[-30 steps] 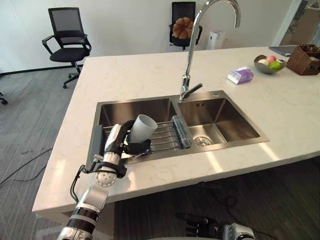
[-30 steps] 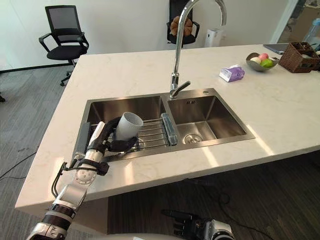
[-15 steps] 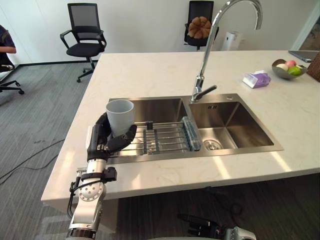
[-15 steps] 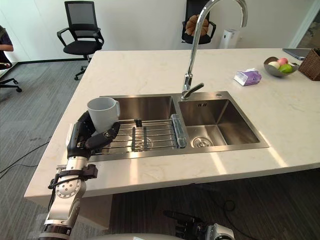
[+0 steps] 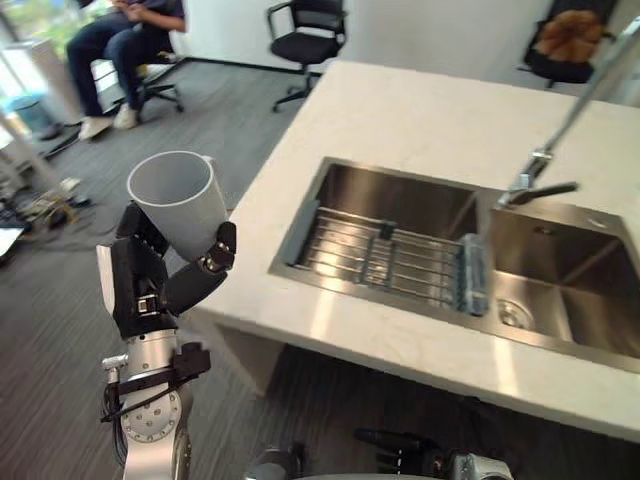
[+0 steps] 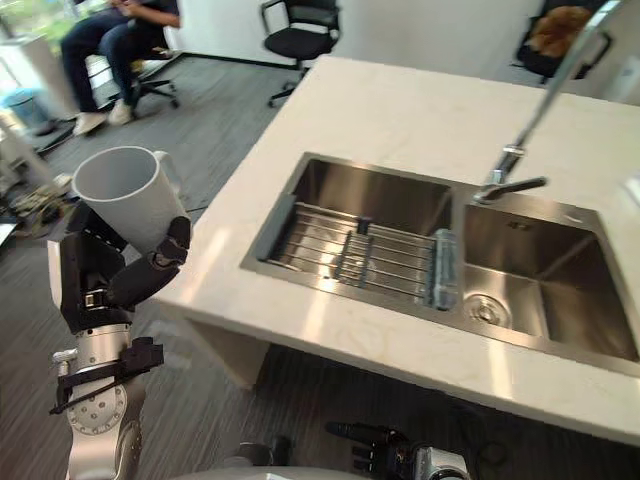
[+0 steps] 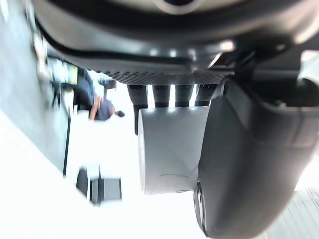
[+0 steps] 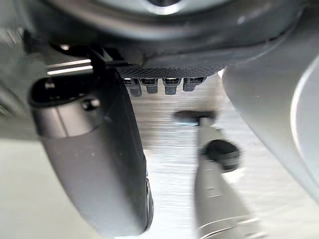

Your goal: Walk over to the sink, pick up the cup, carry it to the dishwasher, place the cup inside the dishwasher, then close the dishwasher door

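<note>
Hidden: cup (image 5: pixel 178 203) base buried in left hand (image 5: pixel 143 288); tap (image 5: pixel 537 187) top cut off | Cup: pale grey, mouth up, tilted, held above floor beside worktop (image 5: pixel 400 110) corner | Fingers: left clasped round cup; right hand (image 5: pixel 398 443) low, relaxed

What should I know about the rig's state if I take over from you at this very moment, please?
Left robot hand: shut on the cup, held mouth up out past the end of the counter, clear of the sink.
Right robot hand: low at the robot's side, open, holding nothing.
Done: cup picked up out of the sink.
Left: carry it to the dishwasher, set it inside, close the door.
Mind: a person sits on a chair across the floor beyond the cup.
</note>
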You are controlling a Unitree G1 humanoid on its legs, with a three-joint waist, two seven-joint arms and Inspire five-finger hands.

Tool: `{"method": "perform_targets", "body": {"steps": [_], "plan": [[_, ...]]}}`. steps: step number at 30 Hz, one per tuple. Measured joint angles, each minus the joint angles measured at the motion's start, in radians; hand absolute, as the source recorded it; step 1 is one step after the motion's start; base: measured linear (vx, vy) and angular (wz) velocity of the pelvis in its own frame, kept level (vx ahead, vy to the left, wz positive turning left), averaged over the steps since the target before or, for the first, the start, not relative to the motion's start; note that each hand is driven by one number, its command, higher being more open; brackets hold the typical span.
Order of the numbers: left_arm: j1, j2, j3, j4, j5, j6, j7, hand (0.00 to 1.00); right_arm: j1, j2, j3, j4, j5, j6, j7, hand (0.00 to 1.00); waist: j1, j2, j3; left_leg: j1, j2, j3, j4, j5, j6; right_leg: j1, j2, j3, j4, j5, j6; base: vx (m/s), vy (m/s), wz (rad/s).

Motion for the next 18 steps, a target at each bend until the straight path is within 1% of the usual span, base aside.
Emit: {"method": "perform_targets", "body": {"steps": [1, 2, 3, 4, 5, 6, 7, 8, 9, 10, 11, 12, 13, 14, 15, 16, 17, 18], "plan": [[0.005, -0.010, 0.003, -0.029, 0.000, -0.001, 0.002, 0.00, -0.013, -0.012, -0.012, 0.023, 0.000, 0.002, -0.001, 1.00, 0.000, -0.008, 0.006, -0.045, 0.031, 0.120, 0.049, -0.040, 0.065, -0.013, -0.012, -0.066, -0.004, -0.005, 0.008, -0.17, 0.007, 1.50], [0.008, -0.014, -0.002, -0.042, 0.000, -0.004, 0.001, 0.00, -0.016, -0.020, -0.017, 0.030, 0.006, 0.002, -0.004, 1.00, 0.001, -0.003, 0.007, -0.074, 0.056, 0.191, 0.122, -0.068, 0.083, -0.017, -0.016, -0.098, -0.002, -0.005, 0.008, -0.09, 0.007, 1.35], [0.009, -0.017, -0.010, -0.065, 0.000, -0.007, -0.007, 0.00, -0.015, -0.035, -0.016, 0.031, 0.029, 0.003, -0.006, 1.00, 0.001, 0.007, 0.005, -0.099, 0.112, 0.331, 0.263, -0.115, 0.102, -0.018, -0.039, -0.150, 0.020, -0.005, 0.008, -0.04, 0.032, 1.11], [0.008, -0.019, -0.025, -0.068, 0.000, -0.026, -0.015, 0.00, -0.008, -0.052, -0.014, 0.029, 0.034, 0.007, -0.003, 1.00, 0.000, 0.006, 0.004, -0.085, 0.180, 0.445, 0.372, -0.133, 0.112, -0.020, -0.073, -0.197, 0.065, -0.005, 0.008, -0.02, 0.087, 1.04], [0.009, -0.021, -0.035, -0.070, 0.000, -0.030, -0.020, 0.00, -0.001, -0.062, -0.015, 0.025, 0.034, 0.007, -0.002, 1.00, -0.001, 0.016, -0.002, -0.071, 0.223, 0.491, 0.417, -0.129, 0.116, -0.020, -0.089, -0.223, 0.097, -0.005, 0.007, -0.03, 0.201, 1.38], [0.001, -0.026, -0.086, -0.087, -0.002, -0.037, -0.030, 0.00, 0.012, -0.099, -0.020, 0.000, 0.036, 0.005, 0.005, 1.00, -0.022, 0.069, -0.018, -0.083, 0.256, 0.578, 0.461, -0.103, 0.166, -0.061, -0.135, -0.303, 0.253, -0.046, -0.015, -0.11, 0.217, 1.44], [-0.006, -0.027, -0.095, -0.090, -0.001, -0.044, -0.037, 0.00, 0.010, -0.103, -0.026, 0.000, 0.037, 0.004, 0.011, 1.00, -0.038, 0.067, -0.028, -0.100, 0.236, 0.573, 0.418, -0.094, 0.180, -0.082, -0.113, -0.311, 0.241, -0.071, -0.011, -0.10, 0.181, 1.68], [-0.016, -0.030, -0.100, -0.092, -0.002, -0.049, -0.044, 0.00, 0.008, -0.103, -0.031, 0.006, 0.037, 0.004, 0.013, 1.00, -0.051, 0.054, -0.040, -0.092, 0.189, 0.536, 0.306, -0.085, 0.195, -0.105, -0.078, -0.324, 0.177, -0.076, -0.034, -0.20, 0.037, 1.88], [-0.057, -0.027, -0.105, -0.091, -0.004, -0.072, -0.047, 0.00, 0.008, -0.087, -0.038, 0.020, 0.036, 0.006, 0.009, 1.00, -0.081, 0.016, -0.050, -0.016, 0.121, 0.575, 0.136, -0.087, 0.204, -0.119, -0.039, -0.370, 0.020, 0.013, -0.043, -0.15, -0.046, 2.27], [-0.089, -0.048, -0.120, -0.065, -0.003, -0.092, -0.058, 0.00, 0.024, -0.096, -0.045, 0.019, 0.038, -0.007, -0.010, 1.00, -0.091, 0.047, -0.041, 0.031, 0.194, 0.697, 0.184, -0.151, 0.178, -0.092, -0.030, -0.453, 0.030, 0.027, -0.012, -0.17, 0.014, 2.45], [-0.102, -0.080, -0.138, -0.044, -0.003, -0.099, -0.059, 0.00, 0.009, -0.127, -0.049, 0.022, 0.035, -0.006, -0.030, 1.00, -0.091, 0.079, -0.031, 0.094, 0.191, 0.756, 0.091, -0.119, 0.077, -0.085, -0.066, -0.510, 0.110, 0.018, -0.022, -0.05, 0.110, 1.68], [-0.100, -0.086, -0.152, -0.032, -0.002, -0.099, -0.055, 0.00, 0.006, -0.136, -0.055, 0.030, 0.032, 0.001, -0.035, 1.00, -0.090, 0.084, -0.032, 0.102, 0.177, 0.787, 0.071, -0.113, 0.079, -0.080, -0.093, -0.539, 0.152, 0.014, -0.028, -0.06, 0.276, 1.52], [-0.098, -0.087, -0.178, -0.017, 0.002, -0.099, -0.043, 0.00, 0.022, -0.141, -0.055, 0.024, 0.015, 0.007, -0.046, 1.00, -0.090, 0.085, -0.032, 0.124, 0.149, 0.828, 0.043, -0.103, 0.094, -0.045, -0.155, -0.612, 0.253, -0.001, -0.053, -0.07, 0.335, 1.46], [-0.094, -0.087, -0.194, -0.016, 0.001, -0.102, -0.034, 0.00, 0.038, -0.157, -0.056, 0.007, -0.012, 0.007, -0.053, 1.00, -0.093, 0.089, -0.035, 0.157, 0.118, 0.825, -0.001, -0.097, 0.107, -0.031, -0.242, -0.679, 0.416, -0.029, -0.057, -0.07, 0.306, 1.41], [-0.094, -0.081, -0.199, -0.017, -0.002, -0.108, -0.020, 0.00, 0.039, -0.158, -0.056, 0.007, -0.016, 0.010, -0.054, 1.00, -0.088, 0.094, -0.038, 0.163, 0.111, 0.815, -0.022, -0.098, 0.109, -0.036, -0.255, -0.685, 0.421, -0.043, -0.029, -0.04, 0.211, 1.04], [-0.100, -0.064, -0.187, -0.017, -0.005, -0.119, 0.012, 0.00, 0.039, -0.152, -0.056, 0.000, -0.022, 0.011, -0.054, 1.00, -0.075, 0.078, -0.046, 0.167, 0.095, 0.788, -0.056, -0.099, 0.109, -0.059, -0.256, -0.684, 0.365, -0.051, -0.014, 0.00, 0.106, 0.83], [-0.101, -0.045, -0.179, -0.012, -0.004, -0.118, 0.043, 0.00, 0.040, -0.133, -0.055, -0.020, -0.042, 0.008, -0.067, 1.00, -0.072, 0.067, -0.046, 0.168, 0.071, 0.760, -0.076, -0.099, 0.108, -0.072, -0.258, -0.687, 0.307, 0.004, -0.047, 0.02, 0.079, 0.91], [-0.098, -0.042, -0.182, 0.000, -0.004, -0.115, 0.052, 0.00, 0.043, -0.132, -0.054, -0.024, -0.046, 0.006, -0.070, 1.00, -0.073, 0.073, -0.045, 0.173, 0.067, 0.743, -0.085, -0.101, 0.106, -0.052, -0.263, -0.686, 0.310, 0.021, -0.026, 0.02, 0.075, 0.90]]}}
